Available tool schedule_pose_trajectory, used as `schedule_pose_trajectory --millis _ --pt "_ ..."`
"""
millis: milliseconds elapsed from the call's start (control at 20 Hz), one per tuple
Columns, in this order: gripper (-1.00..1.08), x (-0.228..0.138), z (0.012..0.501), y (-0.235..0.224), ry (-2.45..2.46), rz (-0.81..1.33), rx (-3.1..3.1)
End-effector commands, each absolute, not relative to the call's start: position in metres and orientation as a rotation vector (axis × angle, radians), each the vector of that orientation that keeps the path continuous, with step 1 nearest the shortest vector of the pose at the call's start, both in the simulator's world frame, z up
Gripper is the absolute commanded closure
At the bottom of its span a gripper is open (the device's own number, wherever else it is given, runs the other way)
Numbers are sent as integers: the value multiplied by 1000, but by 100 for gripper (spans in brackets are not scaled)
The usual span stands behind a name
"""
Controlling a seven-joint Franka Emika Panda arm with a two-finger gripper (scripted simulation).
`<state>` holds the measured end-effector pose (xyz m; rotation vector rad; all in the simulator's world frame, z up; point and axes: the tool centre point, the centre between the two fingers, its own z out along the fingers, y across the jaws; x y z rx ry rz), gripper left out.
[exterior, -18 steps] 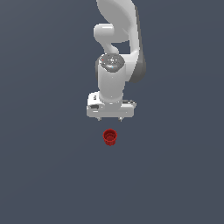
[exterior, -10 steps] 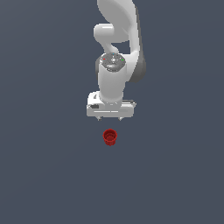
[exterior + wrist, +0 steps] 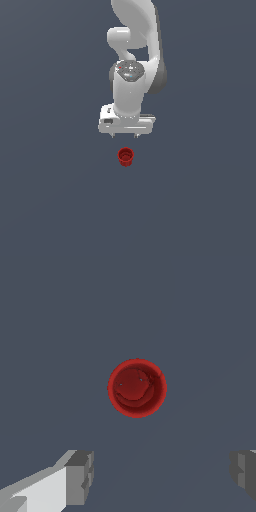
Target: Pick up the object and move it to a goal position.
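Little has moved: end effector (image 3: 126,135) hangs just above the cup (image 3: 125,156), fingers spread wide — probably light, rigid, slick; best pinched across its walls.

The exterior view faces the arm from afar; the wrist view looks straight down, both sharing the red cup (image 3: 125,156) (image 3: 137,388).

Bare floor (image 3: 55,200) is lying open around the cup (image 3: 125,156) at every clock direction; the gripper (image 3: 126,135), fingers (image 3: 80,476) spread, is seemingly hanging clear at twelve o'clock.
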<state>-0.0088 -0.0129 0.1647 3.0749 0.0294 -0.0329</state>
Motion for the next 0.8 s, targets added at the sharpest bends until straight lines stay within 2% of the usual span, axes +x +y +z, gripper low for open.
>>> schedule_pose_trajectory --millis 0,750 --pt "-92 -8 163 -13 48 -33 3076" --pt "-92 10 135 -12 442 -29 3069"
